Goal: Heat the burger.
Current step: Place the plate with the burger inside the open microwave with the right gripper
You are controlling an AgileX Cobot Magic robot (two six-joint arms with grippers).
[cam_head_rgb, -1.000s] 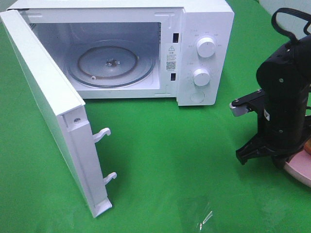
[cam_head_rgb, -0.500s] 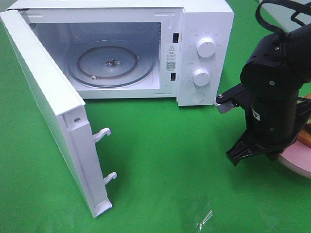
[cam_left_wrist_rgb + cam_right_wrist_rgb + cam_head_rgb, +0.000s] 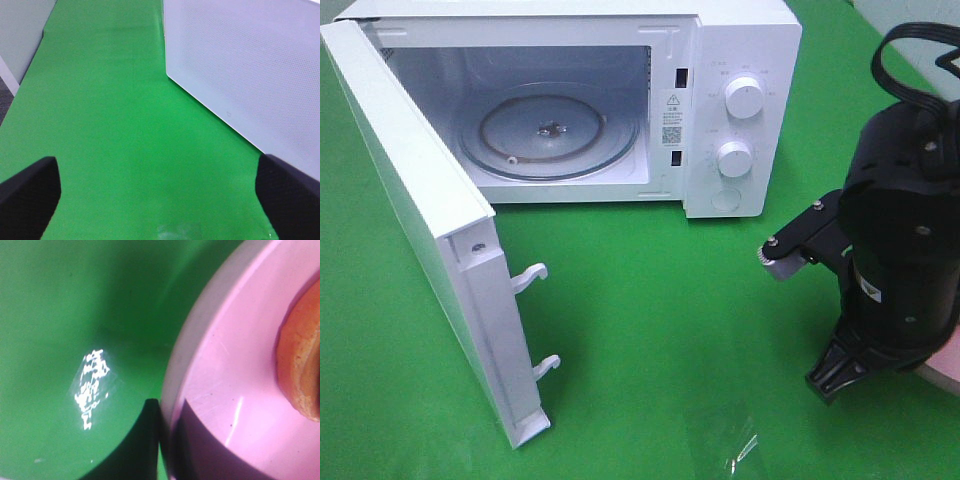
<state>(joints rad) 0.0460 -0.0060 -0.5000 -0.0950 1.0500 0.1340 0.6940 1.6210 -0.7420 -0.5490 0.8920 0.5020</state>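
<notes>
Only the orange-brown bun of the burger [image 3: 301, 372] shows, lying on the pink plate [image 3: 235, 390]. My right gripper [image 3: 165, 442] is shut on the plate's rim, with one dark finger [image 3: 142, 445] outside over the green cloth and the other on the plate's inner side. From the high camera the right arm [image 3: 900, 250] covers the burger, and only a sliver of the plate [image 3: 948, 366] shows at the right edge. My left gripper [image 3: 160, 200] is open, its fingertips [image 3: 30, 190] wide apart over bare cloth beside the microwave door [image 3: 250, 65].
A white microwave [image 3: 740, 100] stands at the back with its door [image 3: 430, 240] swung wide to the front left. Its glass turntable [image 3: 548, 135] holds nothing. Two latch hooks [image 3: 528, 278] stick out from the door's edge. Green cloth covers the table.
The right arm moved toward the table's front edge and rose a little, its wrist turning. The pink plate's edge stays beneath it. The microwave has not moved.
</notes>
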